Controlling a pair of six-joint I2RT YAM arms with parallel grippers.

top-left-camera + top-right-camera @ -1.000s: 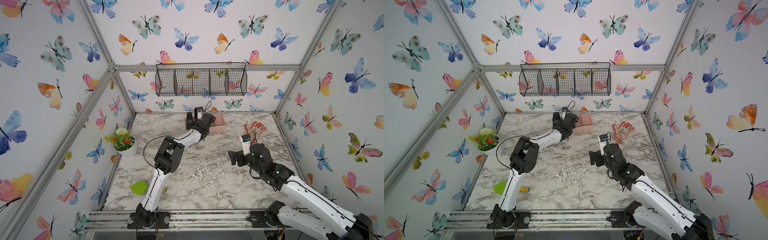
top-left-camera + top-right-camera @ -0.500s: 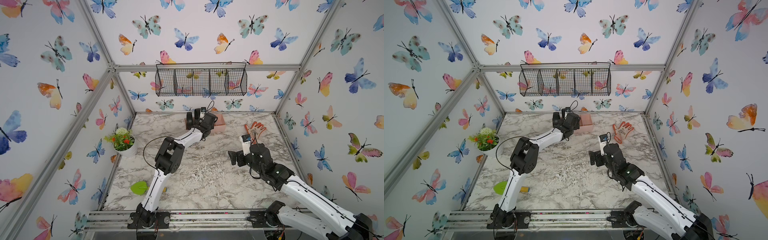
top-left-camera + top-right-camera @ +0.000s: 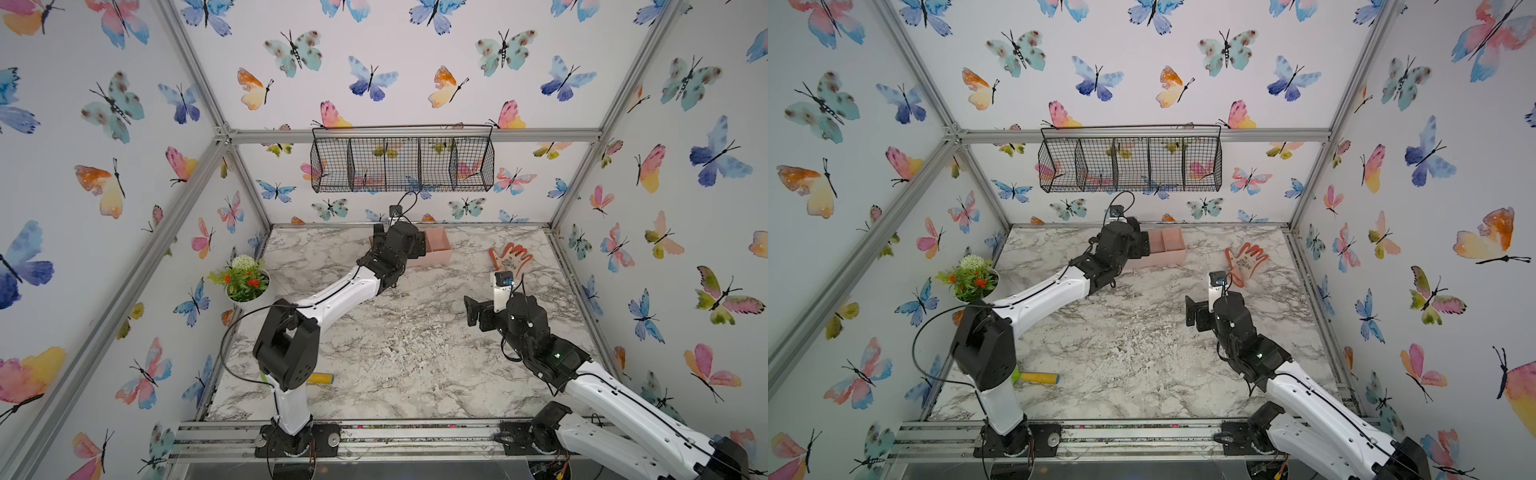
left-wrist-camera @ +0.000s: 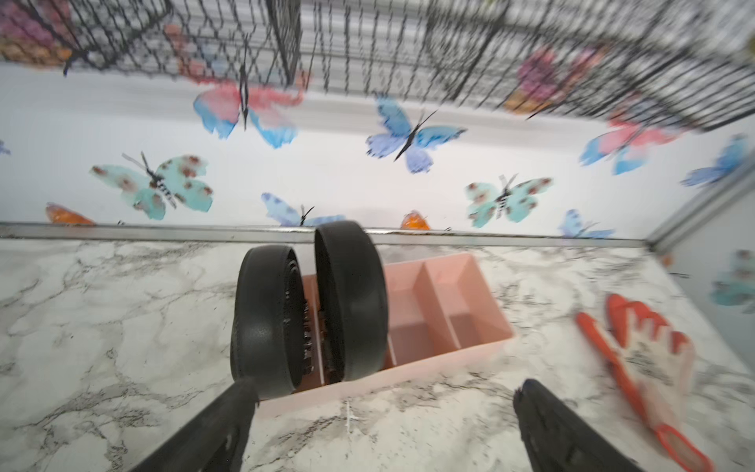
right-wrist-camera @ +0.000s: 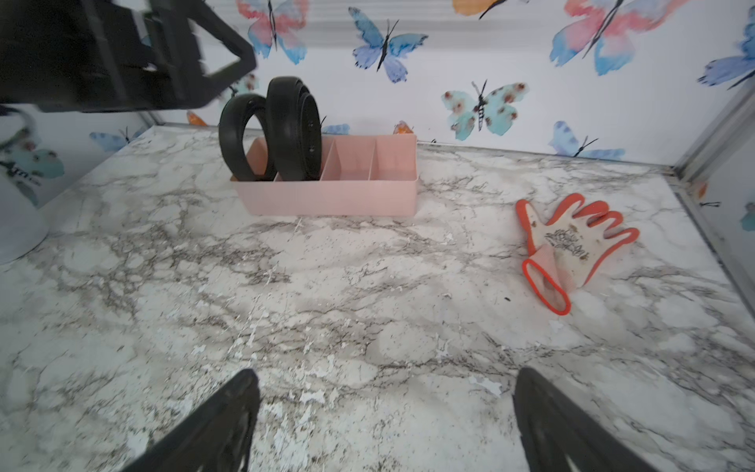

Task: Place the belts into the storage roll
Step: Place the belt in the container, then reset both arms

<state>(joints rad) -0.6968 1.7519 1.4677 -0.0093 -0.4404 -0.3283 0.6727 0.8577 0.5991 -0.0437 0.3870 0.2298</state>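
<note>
Two belts, rolled into black coils (image 5: 241,139) (image 5: 294,130), stand on edge in two neighbouring end compartments of the pale pink storage roll (image 5: 335,196) at the back of the table. In the left wrist view the coils (image 4: 265,323) (image 4: 351,302) stand just beyond my left gripper (image 4: 384,396), which is open and holds nothing. In both top views the left gripper (image 3: 399,243) (image 3: 1133,241) hangs over that end of the storage roll (image 3: 438,249) (image 3: 1169,245) and hides the belts. My right gripper (image 5: 384,380) (image 3: 476,311) is open over bare marble, well short of the tray.
An orange and white glove (image 3: 511,257) (image 5: 572,241) lies right of the tray. A flower pot (image 3: 245,282) stands at the table's left edge. A black wire basket (image 3: 401,164) hangs on the back wall. A yellow-handled tool (image 3: 1038,377) lies by the left arm's base.
The left gripper has opened at the tray and let go of a belt coil, then drawn back slightly. The right arm has moved slightly.
</note>
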